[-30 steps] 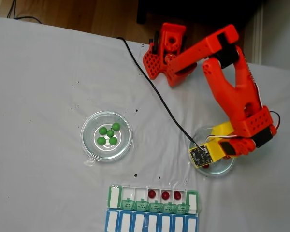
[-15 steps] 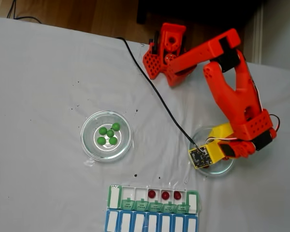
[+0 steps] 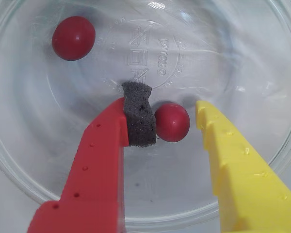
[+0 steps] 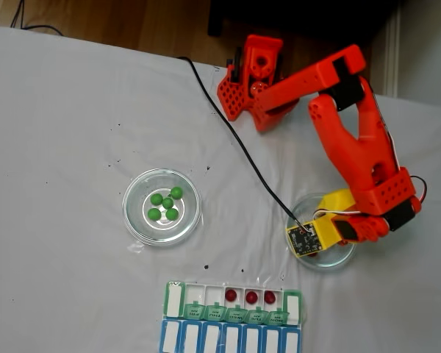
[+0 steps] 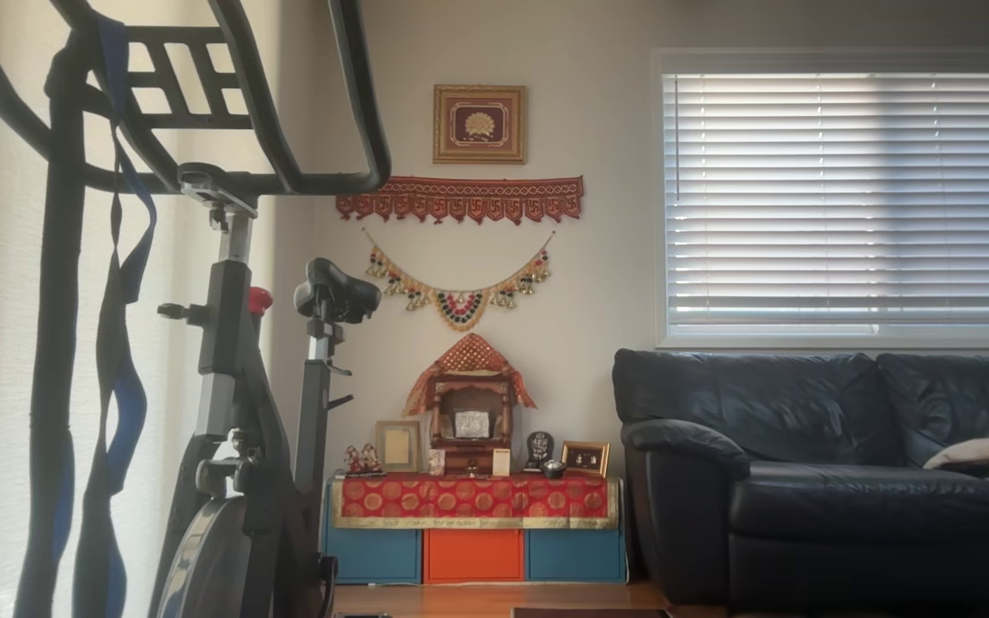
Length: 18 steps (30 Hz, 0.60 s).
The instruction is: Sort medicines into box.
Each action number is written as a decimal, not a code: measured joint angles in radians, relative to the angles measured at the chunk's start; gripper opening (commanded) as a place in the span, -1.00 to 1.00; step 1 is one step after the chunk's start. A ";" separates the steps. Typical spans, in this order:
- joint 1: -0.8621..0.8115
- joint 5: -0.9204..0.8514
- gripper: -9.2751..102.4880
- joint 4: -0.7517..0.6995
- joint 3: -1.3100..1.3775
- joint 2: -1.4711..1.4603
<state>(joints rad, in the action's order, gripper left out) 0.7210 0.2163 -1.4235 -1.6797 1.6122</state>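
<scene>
Wrist view: a dark red ball [image 3: 171, 122] lies on the floor of a clear glass dish [image 3: 262, 145], between the spread fingers of the gripper [image 3: 170, 120]. It touches the grey foam pad [image 3: 138, 114] on the red finger, with a gap to the yellow finger [image 3: 233, 160]. A second red ball [image 3: 73, 38] sits well apart, near the dish wall. In the fixed view, the green-lidded box [image 4: 234, 303] holds three red balls [image 4: 251, 296]; five green balls [image 4: 165, 204] rest in another dish [image 4: 136, 220], open cloth all round.

Home living room, black leather sofa [image 5: 829, 481], exercise bike [image 5: 237, 412], window blinds [image 5: 851, 197]
</scene>
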 measured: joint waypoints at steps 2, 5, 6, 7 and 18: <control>-0.002 0.008 -0.56 0.000 0.000 0.000; -0.015 0.020 -0.57 -0.002 0.009 0.000; -0.018 0.023 -0.57 -0.008 0.015 0.000; -0.021 0.025 -0.57 -0.011 0.020 0.000; -0.040 0.034 -0.58 -0.026 0.040 0.017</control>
<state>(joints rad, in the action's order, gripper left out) 0.6811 0.2500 -1.4496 -1.6398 1.6291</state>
